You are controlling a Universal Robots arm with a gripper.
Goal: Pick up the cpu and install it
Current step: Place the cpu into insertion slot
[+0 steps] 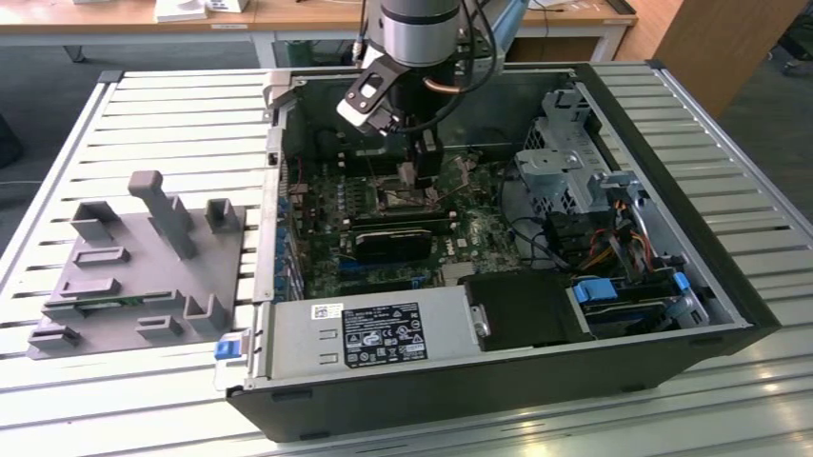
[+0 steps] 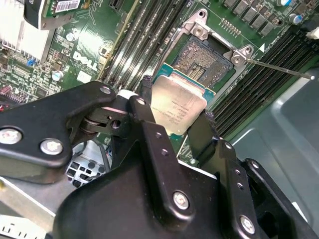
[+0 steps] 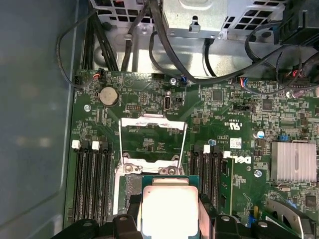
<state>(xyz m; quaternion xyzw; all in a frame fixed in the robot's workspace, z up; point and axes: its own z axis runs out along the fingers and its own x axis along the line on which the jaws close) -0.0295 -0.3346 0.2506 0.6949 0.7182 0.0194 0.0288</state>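
**A:** What's hard to make out?

**B:** In the exterior view the gripper (image 1: 420, 171) is low inside the open computer case (image 1: 711, 295), above the socket (image 1: 404, 198). What it carries is too small to tell there. In both wrist views black fingers (image 2: 145, 115) cover two edges of the cpu (image 2: 175, 102) (image 3: 169, 209).

**A:** Materials?

**B:** The cpu is a flat square with a dull silvery lid and a thin rim. The socket's gold contact field sits in a bright metal frame on the green motherboard (image 3: 224, 129).

**A:** And the pincer?

**B:** It's clamped on the cpu, one finger on each opposite edge. The chip hangs just over the socket; I can't tell whether it touches.
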